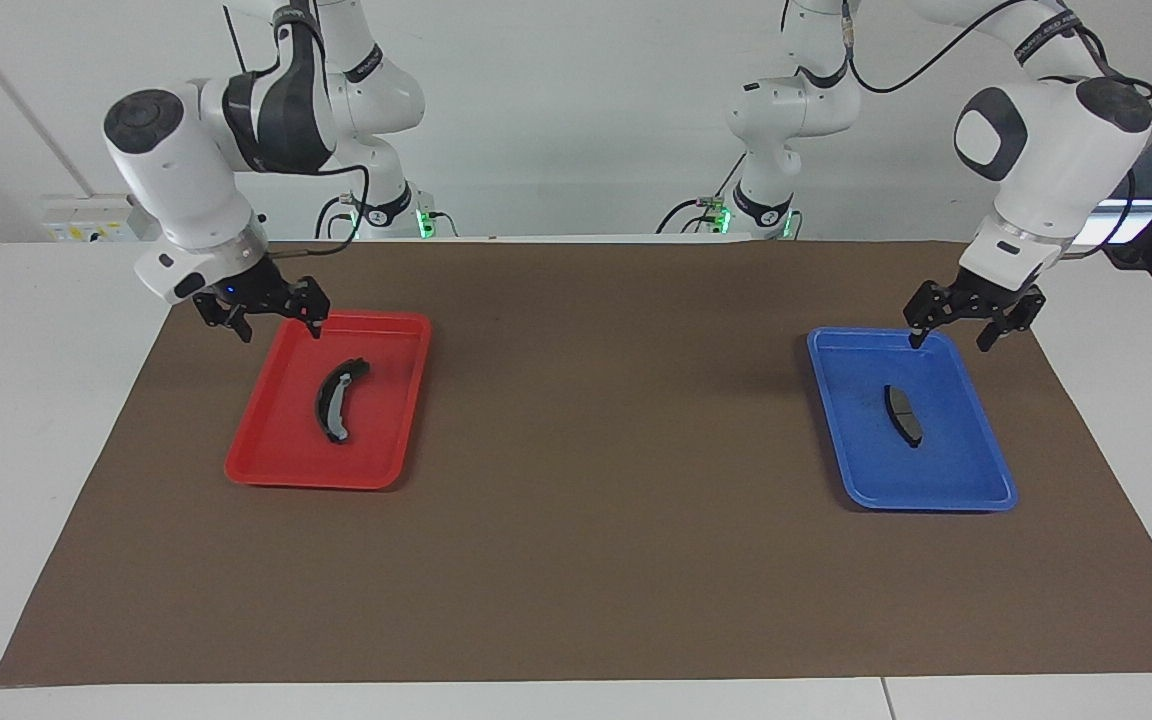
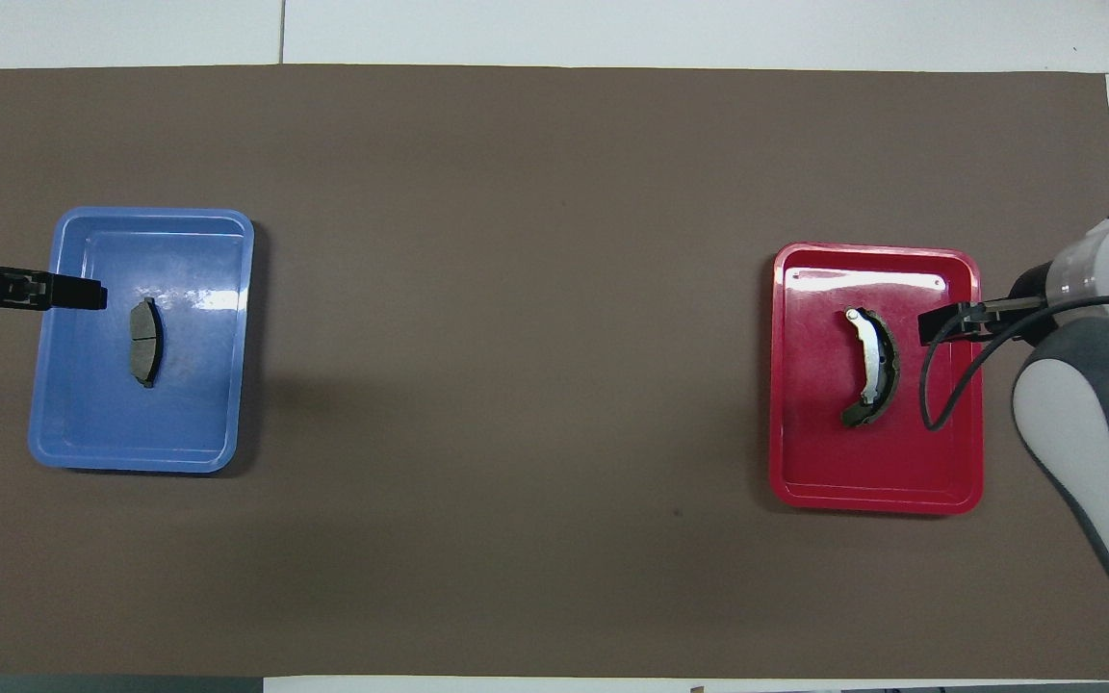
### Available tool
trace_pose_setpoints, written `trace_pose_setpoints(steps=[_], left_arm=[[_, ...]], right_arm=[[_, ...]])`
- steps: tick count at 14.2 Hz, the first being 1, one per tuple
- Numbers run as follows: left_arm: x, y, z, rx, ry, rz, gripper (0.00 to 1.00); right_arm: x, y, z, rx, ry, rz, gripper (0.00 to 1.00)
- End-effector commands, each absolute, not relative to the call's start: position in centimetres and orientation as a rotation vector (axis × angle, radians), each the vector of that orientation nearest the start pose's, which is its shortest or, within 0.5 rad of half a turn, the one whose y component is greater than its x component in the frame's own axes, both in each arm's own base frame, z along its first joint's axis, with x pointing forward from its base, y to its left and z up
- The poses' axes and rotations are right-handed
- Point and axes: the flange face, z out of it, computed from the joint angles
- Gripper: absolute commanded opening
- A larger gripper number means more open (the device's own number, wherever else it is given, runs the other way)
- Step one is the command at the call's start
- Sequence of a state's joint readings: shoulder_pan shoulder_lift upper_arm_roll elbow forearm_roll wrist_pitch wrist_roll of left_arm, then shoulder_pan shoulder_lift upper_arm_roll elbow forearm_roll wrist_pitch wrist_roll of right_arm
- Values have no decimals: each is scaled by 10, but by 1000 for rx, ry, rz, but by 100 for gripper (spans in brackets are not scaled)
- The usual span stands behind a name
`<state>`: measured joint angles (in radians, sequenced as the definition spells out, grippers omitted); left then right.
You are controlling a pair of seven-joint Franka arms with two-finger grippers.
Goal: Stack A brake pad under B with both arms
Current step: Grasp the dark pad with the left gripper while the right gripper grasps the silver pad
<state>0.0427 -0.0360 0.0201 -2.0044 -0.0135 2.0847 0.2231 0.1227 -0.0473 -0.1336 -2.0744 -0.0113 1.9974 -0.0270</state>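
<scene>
- Left gripper (image 1: pixel 971 325), fingers spread and empty, hangs over the blue tray's (image 1: pixel 976 495) left rim — A brake pad (image 1: pixel 903 414) lies in it, long axis running away from the robots.
- Right gripper (image 1: pixel 266 315), likewise agape and empty, is over the red tray's (image 1: pixel 276 470) rim; B (image 1: pixel 338 398) lies inside — each arm nearest its own piece.

Dark grey pad (image 1: pixel 902 414) on blue tray (image 1: pixel 966 490); black, grey-striped curved piece (image 1: pixel 338 398) on red tray (image 1: pixel 276 470); brown mat (image 1: pixel 596 560).

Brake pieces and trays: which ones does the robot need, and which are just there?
Needed:
short grey brake pad
curved black brake piece
left gripper
right gripper

Just there:
blue tray, holding the pad
red tray, holding the curved piece
brown mat
</scene>
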Motion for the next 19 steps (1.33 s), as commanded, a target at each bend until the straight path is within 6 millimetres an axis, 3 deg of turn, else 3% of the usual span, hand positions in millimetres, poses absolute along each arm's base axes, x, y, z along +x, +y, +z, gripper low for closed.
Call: trace_pose_setpoints(steps=[1,3,7,10,12,13,14,16,17,18,19], left_arm=[[565,51,433,-3114,239,-186,100],[570,56,394,-3114,222,-191,100],[568,68,338,-3111,182,-202,99],[548,77,306,-3113,143,-192,97],[545,76,302,-3112,133,-203,88],[545,76,302,-3113,126,-201,80],[543,74,300,-3116,128,-187,65],[539,70,297,-3127,43,-158,22],[537,69,296,-3132,23,-127,11],[536,68,297,-3135,28,-104,3],[537,67,298,-3136,31,-99,1]], right_arm=[[526,-9,391,-3131,13,34,100],[521,-8,349,-3138,14,-27,100],[523,-5,302,-3148,45,39,100],[522,-4,296,-3149,36,68,95],[520,-5,295,-3148,33,78,88],[519,-6,294,-3148,33,83,83],[519,-4,294,-3148,28,83,78],[518,-8,294,-3147,-7,85,67],[516,-11,293,-3146,-41,90,58],[516,-14,292,-3144,-49,95,42],[515,-17,292,-3144,-44,102,20]])
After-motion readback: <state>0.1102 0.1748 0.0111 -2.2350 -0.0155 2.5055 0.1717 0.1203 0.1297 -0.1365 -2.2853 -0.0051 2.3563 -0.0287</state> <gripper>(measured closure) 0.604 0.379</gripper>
